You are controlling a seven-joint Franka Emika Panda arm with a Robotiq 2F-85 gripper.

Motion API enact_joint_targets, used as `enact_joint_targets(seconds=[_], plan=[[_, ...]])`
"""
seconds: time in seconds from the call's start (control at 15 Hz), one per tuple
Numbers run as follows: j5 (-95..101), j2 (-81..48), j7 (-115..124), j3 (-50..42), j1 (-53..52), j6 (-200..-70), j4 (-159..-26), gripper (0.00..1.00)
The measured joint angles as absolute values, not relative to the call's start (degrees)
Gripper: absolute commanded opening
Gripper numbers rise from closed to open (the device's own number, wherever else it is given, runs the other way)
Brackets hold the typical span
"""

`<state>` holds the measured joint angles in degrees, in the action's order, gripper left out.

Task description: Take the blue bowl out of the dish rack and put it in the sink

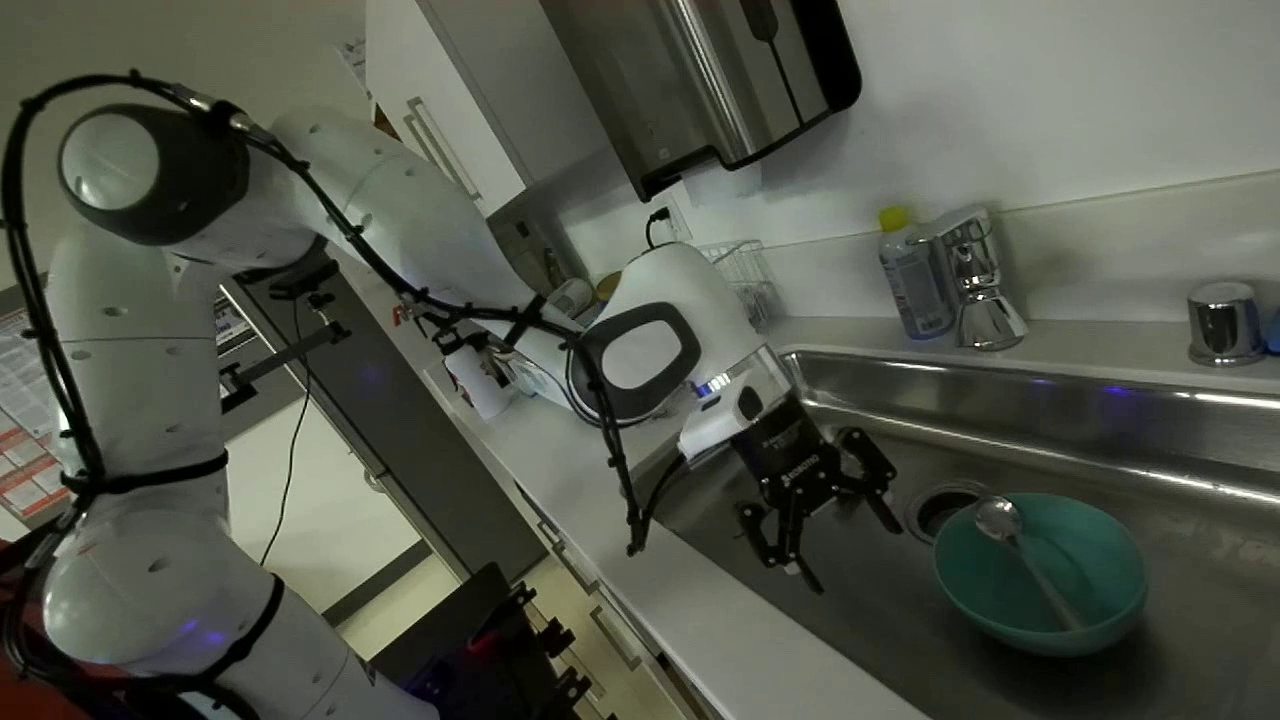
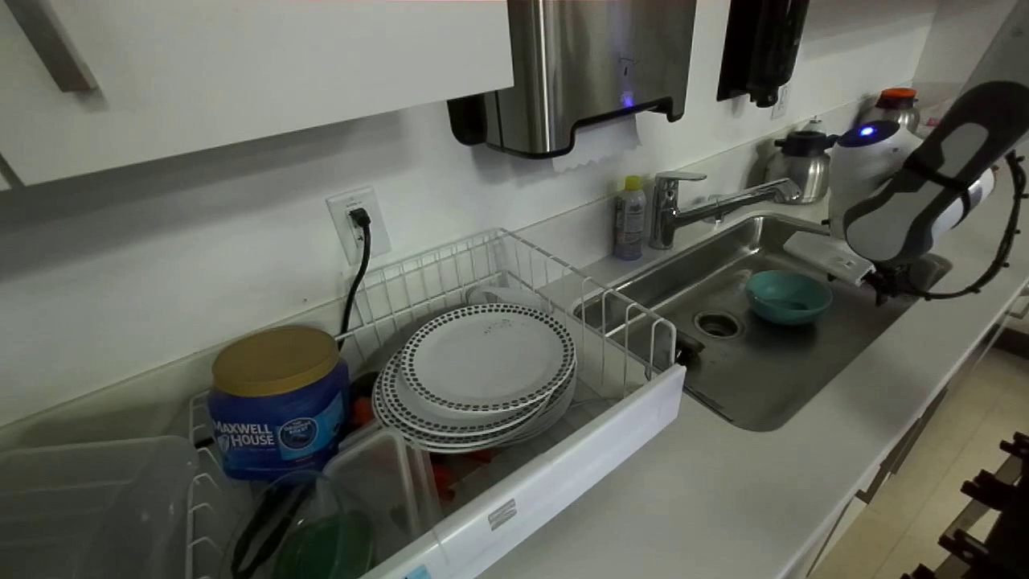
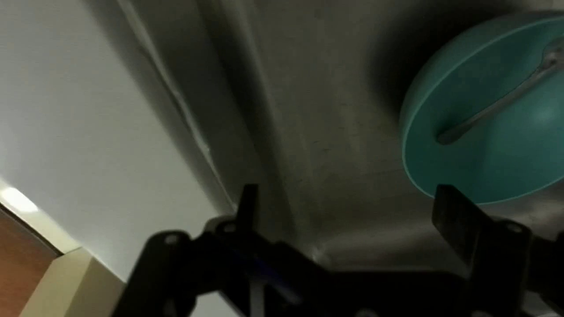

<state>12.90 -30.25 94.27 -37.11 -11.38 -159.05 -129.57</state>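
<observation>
Sink [image 2: 788, 370]: steel basin, right of the dish rack [image 2: 579, 466].
Dish rack: wire frame, holding stacked plates [image 2: 486, 354].
Blue bowl [image 1: 1088, 560]: upright in the sink, just right of the drain [image 2: 718, 325].
Gripper [image 1: 850, 546]: jaws wide apart, above the sink, clear of the blue bowl.
Spoon [image 1: 1030, 566]: inside the blue bowl.

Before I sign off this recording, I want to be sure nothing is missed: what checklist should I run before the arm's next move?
1. Blue bowl inside the sink: ok.
2. Bowl out of the dish rack: ok.
3. Gripper open, nothing held: ok.
4. Gripper apart from the bowl: ok, gap visible in an exterior view.
5. Bowl empty: not ok, a spoon lies in it.
6. Gripper's height above the sink floor sufficient: cannot tell.
</observation>
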Motion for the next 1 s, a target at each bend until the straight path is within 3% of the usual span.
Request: enact_joint_targets(seconds=[0.67, 1.0], plan=[[41.74, -5.58, 87.62, -40.27, -18.79, -154.15, -145.55, 1.0], [43.29, 7.91, 85.06, -22.66, -6.71, -141.8, -149.14, 1.0]])
